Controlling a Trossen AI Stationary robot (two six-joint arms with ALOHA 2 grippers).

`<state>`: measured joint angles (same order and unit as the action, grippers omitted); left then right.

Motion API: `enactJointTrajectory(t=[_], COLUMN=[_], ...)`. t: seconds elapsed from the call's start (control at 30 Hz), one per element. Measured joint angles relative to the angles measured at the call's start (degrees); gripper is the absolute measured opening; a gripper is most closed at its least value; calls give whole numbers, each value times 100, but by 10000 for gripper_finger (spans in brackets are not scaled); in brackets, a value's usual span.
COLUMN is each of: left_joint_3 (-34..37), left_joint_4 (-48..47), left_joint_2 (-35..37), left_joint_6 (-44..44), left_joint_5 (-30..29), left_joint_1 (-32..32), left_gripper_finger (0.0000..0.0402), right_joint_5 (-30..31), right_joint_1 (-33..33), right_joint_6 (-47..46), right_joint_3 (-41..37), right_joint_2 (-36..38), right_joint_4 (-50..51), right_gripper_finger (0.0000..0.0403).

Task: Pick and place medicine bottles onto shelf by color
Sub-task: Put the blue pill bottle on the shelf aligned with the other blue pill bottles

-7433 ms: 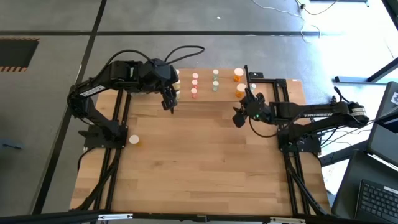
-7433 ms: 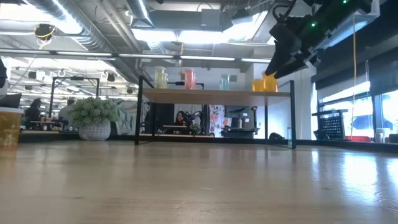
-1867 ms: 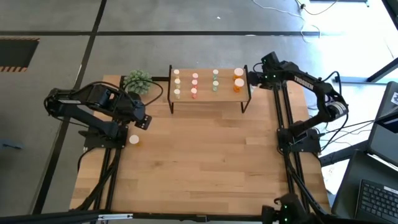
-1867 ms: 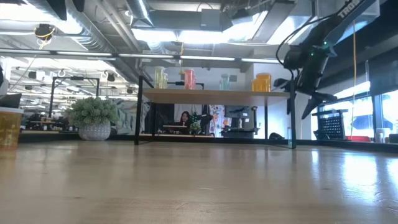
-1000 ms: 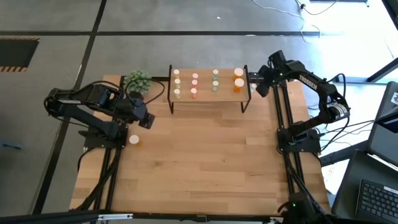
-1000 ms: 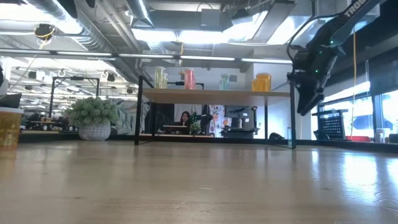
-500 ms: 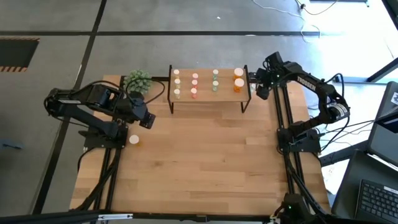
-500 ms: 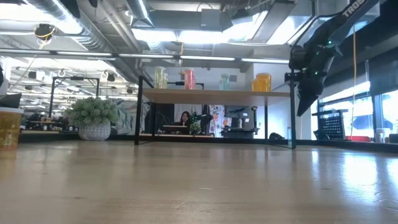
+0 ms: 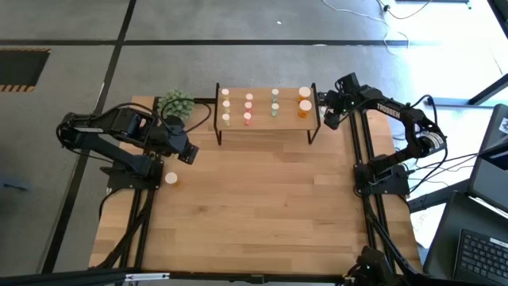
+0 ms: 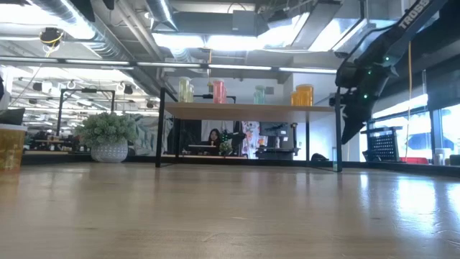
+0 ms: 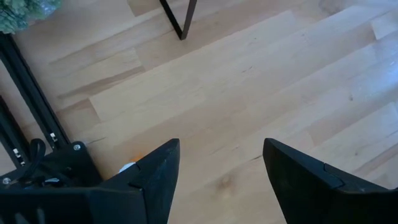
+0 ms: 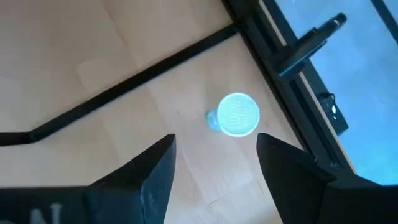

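The left gripper [image 9: 190, 154] hovers near the table's [image 9: 262, 206] left edge, fingers spread and empty, above a lone orange bottle [image 9: 170, 179]. The shelf [image 9: 266, 121] at the back edge carries rows of medicine bottles [image 9: 249, 108] sorted by color. Off its right end, the right gripper [image 9: 325, 119] hangs with fingers apart above a pale-capped bottle [image 12: 236, 115] standing on the table.

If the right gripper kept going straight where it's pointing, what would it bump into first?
Probably the small pale-capped bottle standing on the table right ahead of the open right gripper. It sits slightly to one side of the gap, so a finger might hit it; depth is hard to judge.
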<state>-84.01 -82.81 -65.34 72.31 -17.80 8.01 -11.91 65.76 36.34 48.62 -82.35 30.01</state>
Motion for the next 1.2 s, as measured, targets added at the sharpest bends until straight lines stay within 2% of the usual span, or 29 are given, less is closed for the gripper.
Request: enactJointTrajectory(t=[0.3,0.6,1.2], left_joint_3=[0,0,0], left_joint_4=[-1,0,0], left_joint_2=[0,0,0], left_joint_6=[2,3,-223], left_joint_5=[-3,-2,-76], left_joint_1=[0,0,0], left_gripper_finger=[224,227,227], right_joint_5=[25,-50,-15], right_joint_1=[2,2,2], right_joint_6=[-248,-917,-904], right_joint_3=[-205,-205,-208], right_joint_2=[-2,-6,-373], right_joint_4=[-668,-747,-899], right_gripper_finger=[227,227,227])
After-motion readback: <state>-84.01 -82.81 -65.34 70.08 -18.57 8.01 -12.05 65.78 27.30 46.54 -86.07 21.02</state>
